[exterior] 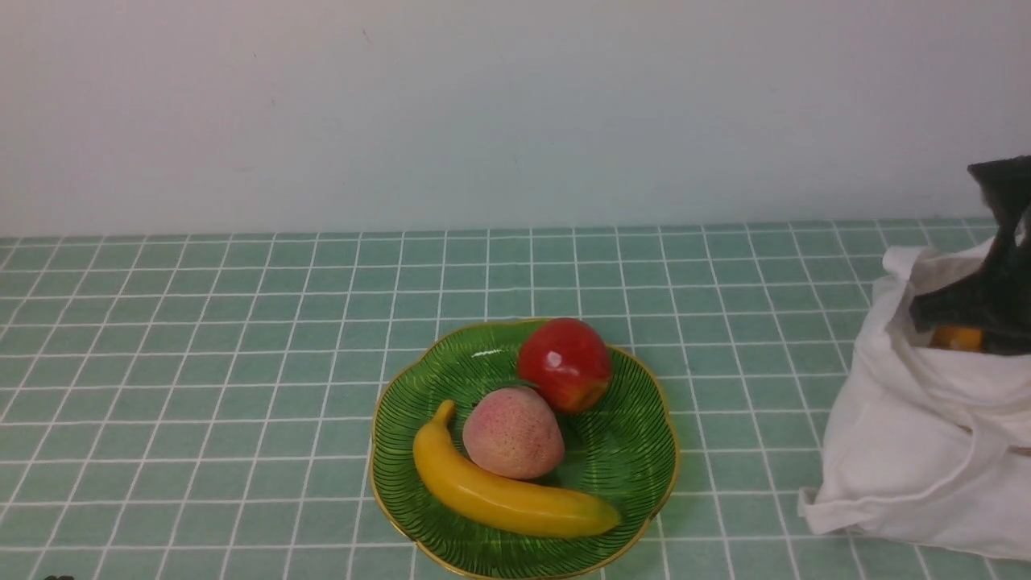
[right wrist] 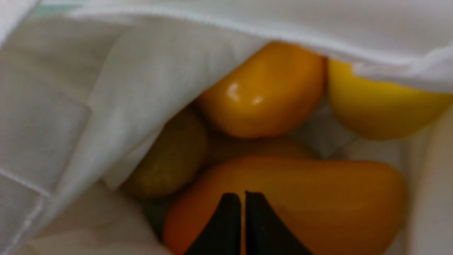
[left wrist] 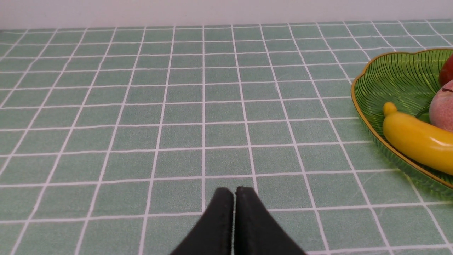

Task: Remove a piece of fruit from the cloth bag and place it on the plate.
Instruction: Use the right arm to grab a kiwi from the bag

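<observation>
The white cloth bag (exterior: 910,451) stands at the table's right edge. My right gripper (right wrist: 242,194) is shut and empty, down inside the bag's mouth, its tips just over a large orange fruit (right wrist: 300,198). The olive-brown piece of fruit (right wrist: 168,159) lies beside that one, half under a fold of the bag (right wrist: 134,78). The green plate (exterior: 636,459) sits at the table's front middle. My left gripper (left wrist: 234,189) is shut and empty, low over bare tiles, with the plate (left wrist: 389,78) off to one side.
On the plate lie a red apple (exterior: 564,362), a pink peach (exterior: 513,432) and a banana (exterior: 499,491). The bag also holds a second orange fruit (right wrist: 269,88) and a yellow one (right wrist: 375,109). Green tiled table (exterior: 201,362); wall behind.
</observation>
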Available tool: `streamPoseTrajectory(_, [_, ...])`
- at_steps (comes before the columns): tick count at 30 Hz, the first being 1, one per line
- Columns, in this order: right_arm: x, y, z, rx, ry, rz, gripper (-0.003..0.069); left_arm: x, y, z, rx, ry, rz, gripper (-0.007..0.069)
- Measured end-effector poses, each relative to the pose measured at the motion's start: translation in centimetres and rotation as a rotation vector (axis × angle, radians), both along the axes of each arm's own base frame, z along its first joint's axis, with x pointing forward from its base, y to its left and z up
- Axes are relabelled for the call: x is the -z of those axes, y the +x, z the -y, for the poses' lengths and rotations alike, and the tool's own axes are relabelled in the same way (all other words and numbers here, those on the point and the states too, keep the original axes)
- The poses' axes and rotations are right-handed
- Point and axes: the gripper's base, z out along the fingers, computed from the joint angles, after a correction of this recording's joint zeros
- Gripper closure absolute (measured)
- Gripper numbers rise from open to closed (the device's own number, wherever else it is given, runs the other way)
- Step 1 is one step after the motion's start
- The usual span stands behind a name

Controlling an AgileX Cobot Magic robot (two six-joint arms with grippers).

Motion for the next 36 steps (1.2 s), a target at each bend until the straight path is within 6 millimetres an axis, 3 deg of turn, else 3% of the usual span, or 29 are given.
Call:
streamPoseTrajectory(4, [0.6, -0.6, 0.7, 0.000, 0.096, -0.093, 0.0536, 0.0, 0.0, 0.0, 0.000, 0.000, 0.000, 0.0632])
streamPoseTrajectory(6, [0.8, -1.1, 0.9, 0.003, 0.139, -0.151, 0.0457, 0.0, 0.0, 0.0, 0.000, 0.000, 0.000, 0.0632])
streamPoseTrajectory(8, [0.8, -1.5, 0.8, 0.018, 0.167, -0.186, 0.0332, 0.0, 0.0, 0.0, 0.000, 0.000, 0.000, 0.0632])
streamPoseTrajectory(9, [0.8, -1.5, 0.8, 0.018, 0.167, -0.187, 0.0323, 0.0, 0.0, 0.0, 0.000, 0.000, 0.000, 0.0632])
streamPoseTrajectory(13, [0.8, -1.5, 0.8, 0.028, 0.169, -0.192, 0.0148, 0.0, 0.0, 0.0, 0.000, 0.000, 0.000, 0.0632])
streamPoseTrajectory(16, [0.8, -1.2, 1.1, 0.044, 0.143, -0.159, 0.0071, 0.0, 0.0, 0.0, 0.000, 0.000, 0.000, 0.0632])
streamPoseTrajectory(22, [0.5, 0.1, 2.3, 0.090, 0.015, 0.001, 0.0039, 0.0, 0.0, 0.0, 0.000, 0.000, 0.000, 0.0632])
streamPoseTrajectory(28, [0.6, 1.1, 2.5, 0.083, 0.001, 0.098, 0.0046, 0.0, 0.0, 0.0, 0.000, 0.000, 0.000, 0.0632])
streamPoseTrajectory(36, [3.2, 2.7, 2.5, 0.045, -0.003, 0.117, 0.0065, 0.0, 0.0, 0.0, 0.000, 0.000, 0.000, 0.0632])
